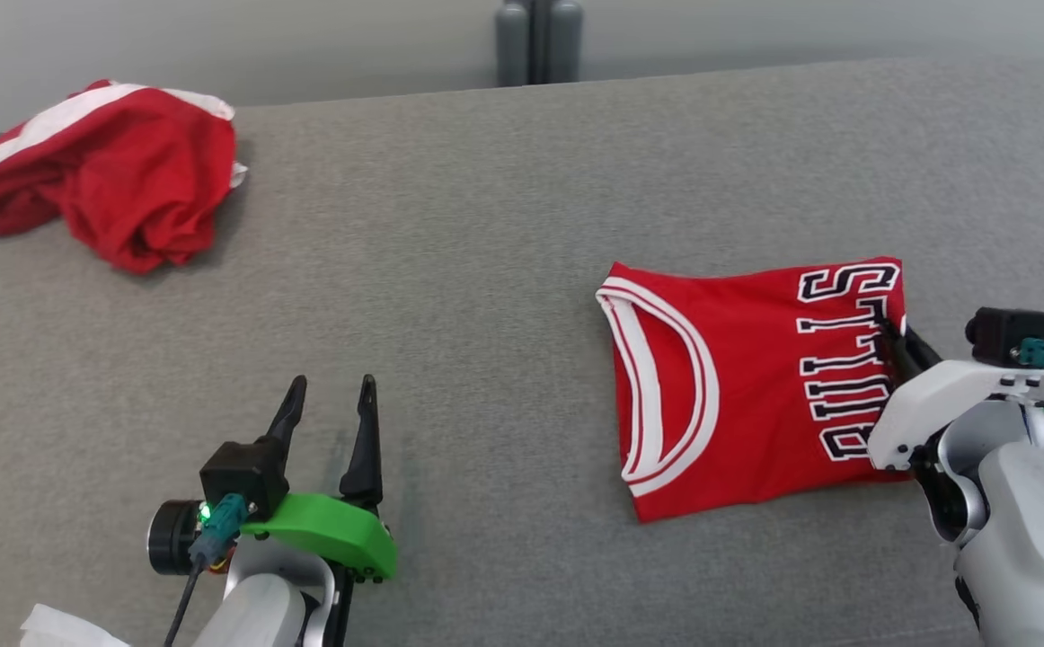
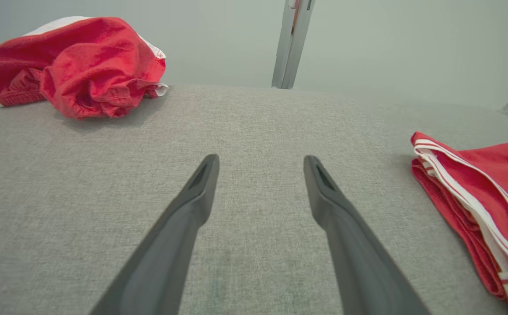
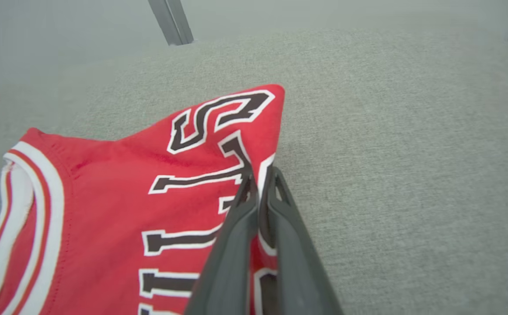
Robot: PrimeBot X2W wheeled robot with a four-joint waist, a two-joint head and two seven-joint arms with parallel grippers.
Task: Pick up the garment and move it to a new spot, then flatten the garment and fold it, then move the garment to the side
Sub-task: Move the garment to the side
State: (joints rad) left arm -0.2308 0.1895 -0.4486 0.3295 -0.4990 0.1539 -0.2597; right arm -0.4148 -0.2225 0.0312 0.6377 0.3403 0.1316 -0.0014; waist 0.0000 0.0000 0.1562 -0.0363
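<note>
The garment [image 1: 738, 386] is a red jersey with white trim and black lettering, folded into a neat rectangle on the grey table at the right. My right gripper [image 1: 890, 337] is shut on the folded right edge of the garment [image 3: 149, 197], the fabric pinched between its fingers [image 3: 236, 245]. The garment's left edge [image 2: 477, 210] also lies at the right of the left wrist view. My left gripper [image 1: 329, 395] hovers open over bare table at the lower left, well apart from the garment, its fingers [image 2: 193, 205] holding nothing.
A second red and white garment [image 1: 104, 171] lies crumpled at the table's far left corner [image 2: 74, 65]. The grey cloth table [image 1: 504, 225] runs wide between the two. Grey posts [image 1: 538, 40] stand behind the far edge.
</note>
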